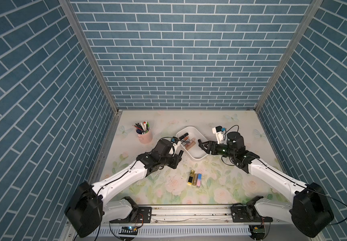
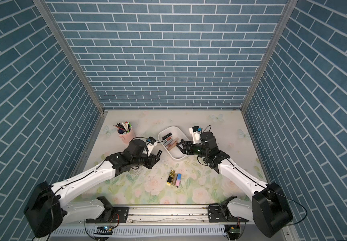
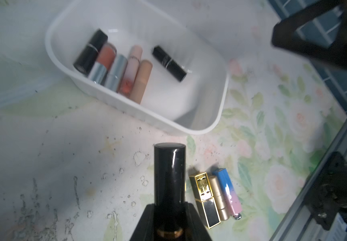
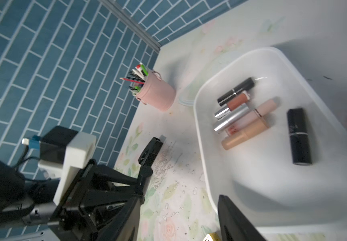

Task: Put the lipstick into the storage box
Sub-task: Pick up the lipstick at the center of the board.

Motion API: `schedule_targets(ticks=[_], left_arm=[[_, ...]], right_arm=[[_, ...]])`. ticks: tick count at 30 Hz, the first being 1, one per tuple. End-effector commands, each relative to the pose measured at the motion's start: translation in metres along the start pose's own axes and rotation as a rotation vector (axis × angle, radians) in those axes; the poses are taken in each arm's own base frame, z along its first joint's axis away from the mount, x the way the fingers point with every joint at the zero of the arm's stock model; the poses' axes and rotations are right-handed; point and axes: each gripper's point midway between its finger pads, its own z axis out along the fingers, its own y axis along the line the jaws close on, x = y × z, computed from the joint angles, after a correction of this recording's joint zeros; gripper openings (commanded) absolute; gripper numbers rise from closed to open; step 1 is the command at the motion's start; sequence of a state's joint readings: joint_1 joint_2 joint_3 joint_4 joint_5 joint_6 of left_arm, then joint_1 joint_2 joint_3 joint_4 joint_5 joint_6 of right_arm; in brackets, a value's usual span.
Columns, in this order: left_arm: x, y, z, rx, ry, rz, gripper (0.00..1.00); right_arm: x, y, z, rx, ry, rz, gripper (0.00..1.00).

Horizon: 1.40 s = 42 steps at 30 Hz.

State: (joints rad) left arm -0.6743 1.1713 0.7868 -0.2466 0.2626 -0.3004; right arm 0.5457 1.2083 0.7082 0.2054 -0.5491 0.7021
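We grip glossy black lipstick tube low on barrel, left claw; likely stiff, light, slick; right claw agape over white plastic storage box

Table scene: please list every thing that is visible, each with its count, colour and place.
storage box: one, white, centre.
lipsticks in the box: six; two black, orange-and-silver, silver, pale pink, beige.
lipsticks on the table: three; gold-and-black, gold, blue-pink; side by side, nearer the robot.
held lipstick: one, black, in left gripper.
pen cup: one, pink, back left.
left gripper: shut on held lipstick, beside the box.
right gripper: open, above the box.
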Motion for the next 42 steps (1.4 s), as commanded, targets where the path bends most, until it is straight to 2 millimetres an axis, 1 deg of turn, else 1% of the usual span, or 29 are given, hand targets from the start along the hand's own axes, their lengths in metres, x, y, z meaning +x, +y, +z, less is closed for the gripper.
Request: schedule_targets(ticks=[1,4,6,10,13,21,30,33,36,39,42], left_arm=[[-0.04,-0.03,-0.026,0.172,-0.135,-0.033,0.14],[-0.059,-0.044,-0.043,0.262,-0.207,-0.058,0.14],[-0.067,-0.055,-0.051,0.321,-0.239,-0.067,0.14],[-0.077,-0.067,-0.061,0.39,-0.278,-0.083,0.14],[-0.08,-0.071,-0.066,0.41,-0.291,-0.084,0.14],[-0.075,-0.071,-0.066,0.414,-0.284,-0.082,0.14],[-0.074,-0.071,-0.069,0.413,-0.287,-0.078,0.14],[-0.073,-0.071,-0.069,0.414,-0.284,-0.078,0.14],[-0.072,-0.071,-0.068,0.412,-0.281,-0.078,0.14],[-0.071,-0.07,-0.068,0.411,-0.28,-0.078,0.14],[-0.071,-0.07,-0.068,0.406,-0.281,-0.079,0.14]], right_arm=[[-0.013,0.054,-0.005,-0.255,-0.027,-0.057,0.64],[-0.017,0.076,-0.007,-0.343,-0.025,-0.089,0.65],[-0.018,0.088,-0.007,-0.38,-0.022,-0.11,0.65],[-0.018,0.109,-0.006,-0.435,-0.015,-0.145,0.65],[-0.019,0.115,-0.003,-0.448,-0.011,-0.153,0.65],[-0.022,0.128,0.004,-0.478,-0.006,-0.166,0.64],[-0.013,0.139,0.016,-0.51,0.027,-0.165,0.59],[-0.012,0.141,0.018,-0.514,0.029,-0.166,0.56],[-0.012,0.142,0.018,-0.519,0.026,-0.167,0.5],[-0.012,0.142,0.019,-0.522,0.028,-0.165,0.4],[-0.01,0.143,0.019,-0.526,0.032,-0.165,0.28]])
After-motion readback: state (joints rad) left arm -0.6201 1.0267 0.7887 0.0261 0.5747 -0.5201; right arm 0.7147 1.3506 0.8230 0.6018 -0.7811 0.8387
